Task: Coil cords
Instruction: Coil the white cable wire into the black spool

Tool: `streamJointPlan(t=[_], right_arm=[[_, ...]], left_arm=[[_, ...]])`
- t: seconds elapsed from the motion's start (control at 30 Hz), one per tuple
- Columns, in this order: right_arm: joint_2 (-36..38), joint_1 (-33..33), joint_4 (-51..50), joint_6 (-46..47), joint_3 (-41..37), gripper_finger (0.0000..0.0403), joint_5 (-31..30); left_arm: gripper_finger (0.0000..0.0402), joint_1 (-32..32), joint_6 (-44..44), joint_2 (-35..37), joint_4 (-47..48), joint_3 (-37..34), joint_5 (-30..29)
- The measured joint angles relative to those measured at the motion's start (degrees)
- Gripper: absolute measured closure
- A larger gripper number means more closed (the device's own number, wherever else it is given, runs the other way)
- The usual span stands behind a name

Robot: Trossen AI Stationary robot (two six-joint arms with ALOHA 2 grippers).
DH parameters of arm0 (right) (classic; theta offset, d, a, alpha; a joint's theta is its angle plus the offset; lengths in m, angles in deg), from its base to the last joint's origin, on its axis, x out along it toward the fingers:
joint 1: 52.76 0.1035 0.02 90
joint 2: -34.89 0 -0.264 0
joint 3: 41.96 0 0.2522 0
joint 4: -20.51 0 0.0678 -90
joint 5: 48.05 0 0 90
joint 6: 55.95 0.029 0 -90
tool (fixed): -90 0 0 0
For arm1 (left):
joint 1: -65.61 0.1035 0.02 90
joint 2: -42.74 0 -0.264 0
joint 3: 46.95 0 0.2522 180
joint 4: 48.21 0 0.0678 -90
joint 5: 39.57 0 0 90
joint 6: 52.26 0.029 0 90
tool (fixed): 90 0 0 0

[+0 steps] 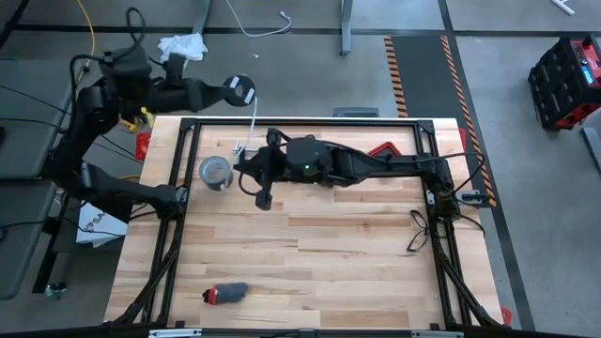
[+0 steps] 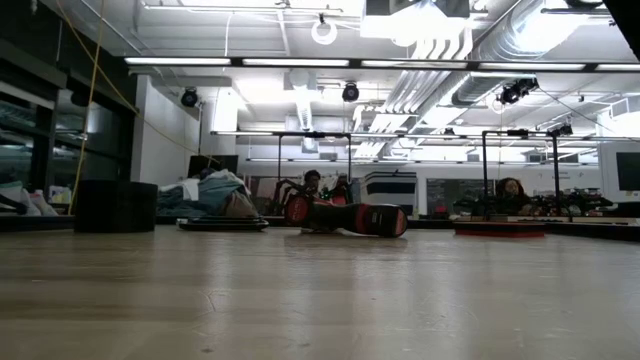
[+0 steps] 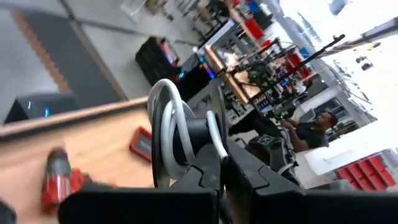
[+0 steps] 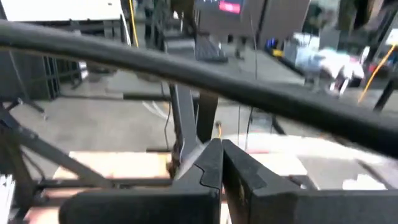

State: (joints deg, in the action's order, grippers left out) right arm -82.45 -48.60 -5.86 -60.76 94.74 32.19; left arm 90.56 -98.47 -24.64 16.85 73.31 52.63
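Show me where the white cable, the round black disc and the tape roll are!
white cable (image 3: 169, 118): left wrist view, on the loops wound at the left pincer.
round black disc (image 1: 240, 90): high view, on its pale centre.
tape roll (image 1: 215, 173): high view, on its grey rim.

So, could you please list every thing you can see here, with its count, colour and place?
white cable: one, white with a black disc on its end, hanging from the left gripper to the right gripper
tape roll: one, grey, on the table near its far left corner
small tool: one, red and grey, on the table near its front left
table: one, pale wood in a black frame
cloth: one, white, beyond the table near the left arm
toolbox: one, red and black, on the floor far right
left gripper: one, dark, raised, shut on the white cable
right gripper: one, dark, shut on the white cable, beside the tape roll
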Motion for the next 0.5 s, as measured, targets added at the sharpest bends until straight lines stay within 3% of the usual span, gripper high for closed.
streamJointPlan(t=[0.27,0.5], right_arm=[[-0.04,-1.63,-12.18,9.38,0.0,0.0394,0.31],[-2.62,-2.82,-19.38,19.71,-0.04,0.0314,-0.02]], left_arm=[[0.0402,3.56,14.82,1.66,-2.27,0.0,7.53],[0.0402,4.81,31.39,2.22,-0.63,0.0,9.78]])
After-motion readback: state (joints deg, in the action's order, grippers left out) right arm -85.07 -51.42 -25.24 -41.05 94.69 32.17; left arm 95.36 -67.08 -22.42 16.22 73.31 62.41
